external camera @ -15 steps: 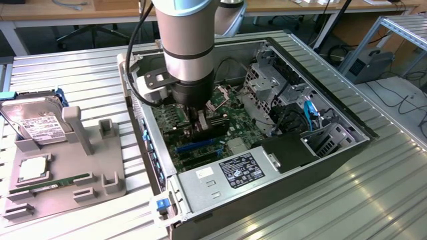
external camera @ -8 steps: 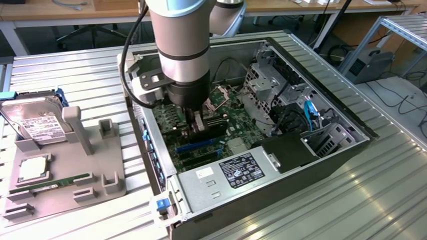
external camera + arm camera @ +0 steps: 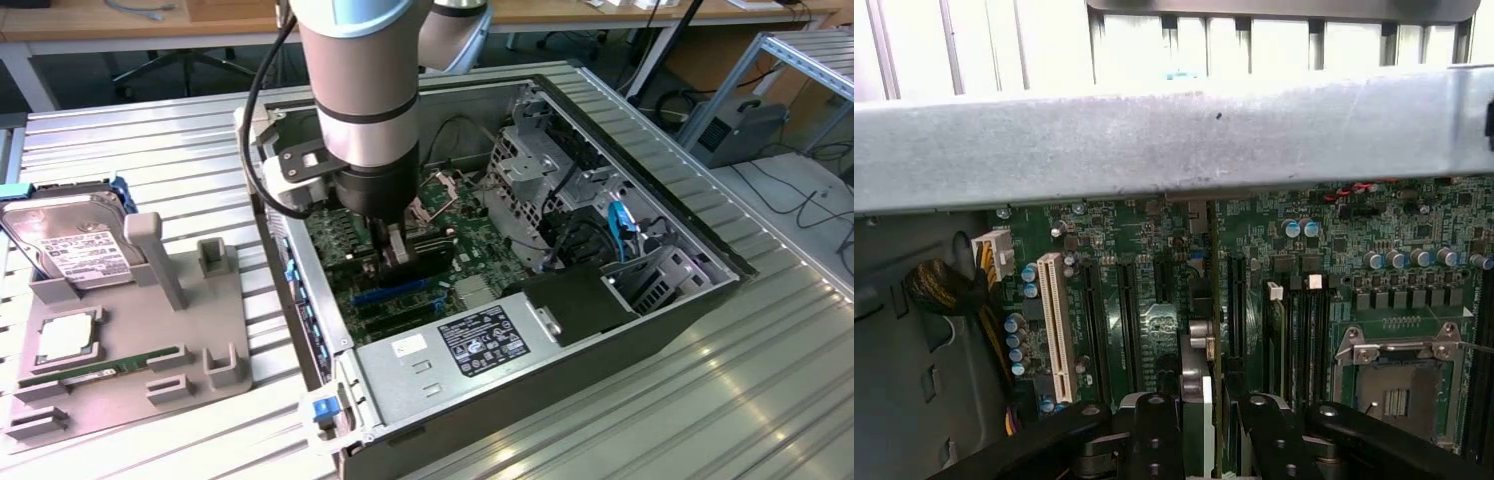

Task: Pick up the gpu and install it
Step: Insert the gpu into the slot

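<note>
My gripper [image 3: 399, 258] reaches down into the open computer case [image 3: 667, 300], just above the green motherboard [image 3: 461, 235]. It is shut on the gpu [image 3: 1206, 395], a thin card that the wrist view shows edge-on, upright between the two black fingers [image 3: 1154, 435]. The card's lower edge runs along a long dark expansion slot [image 3: 1216, 300] on the motherboard [image 3: 1324, 290]. I cannot tell whether the card touches the slot. In the exterior view the gpu [image 3: 407, 268] is a dark piece under the wrist, mostly hidden by the arm.
A grey fixture [image 3: 174, 345] at the exterior view's left holds a silver hard drive [image 3: 74, 250], a memory stick [image 3: 114, 365] and a square chip [image 3: 64, 340]. Inside the case are a power supply [image 3: 467, 345], drive cage [image 3: 534, 165], white slot [image 3: 1057, 325] and CPU socket [image 3: 1399, 385]. The case's metal wall [image 3: 1154, 140] stands close ahead.
</note>
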Robot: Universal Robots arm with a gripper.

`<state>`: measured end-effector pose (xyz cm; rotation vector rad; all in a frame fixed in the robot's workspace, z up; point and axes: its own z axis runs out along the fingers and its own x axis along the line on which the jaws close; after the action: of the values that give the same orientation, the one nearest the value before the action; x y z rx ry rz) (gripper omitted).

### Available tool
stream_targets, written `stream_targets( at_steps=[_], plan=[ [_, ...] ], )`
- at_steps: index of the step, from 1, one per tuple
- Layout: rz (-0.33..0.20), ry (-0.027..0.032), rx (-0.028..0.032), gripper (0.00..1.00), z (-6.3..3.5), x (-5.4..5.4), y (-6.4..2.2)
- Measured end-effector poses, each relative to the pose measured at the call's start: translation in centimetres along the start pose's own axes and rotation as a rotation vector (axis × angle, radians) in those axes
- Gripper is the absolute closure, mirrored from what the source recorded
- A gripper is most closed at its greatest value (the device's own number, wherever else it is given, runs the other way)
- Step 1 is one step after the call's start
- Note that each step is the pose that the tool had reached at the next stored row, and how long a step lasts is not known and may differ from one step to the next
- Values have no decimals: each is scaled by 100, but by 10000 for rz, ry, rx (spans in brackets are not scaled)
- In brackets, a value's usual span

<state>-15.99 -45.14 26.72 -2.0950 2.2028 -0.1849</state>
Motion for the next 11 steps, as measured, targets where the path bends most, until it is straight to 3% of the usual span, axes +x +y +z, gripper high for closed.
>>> stream_targets(
  at_steps=[3,5,6,10,11],
  plan=[
    [0,0,0,73,1,0,0],
    [-2,3,-127,73,3,-1,1],
    [-2,6,-151,73,3,0,1],
    [-3,7,-153,73,2,0,1],
    [-6,7,-196,73,4,0,-1]
  ],
)
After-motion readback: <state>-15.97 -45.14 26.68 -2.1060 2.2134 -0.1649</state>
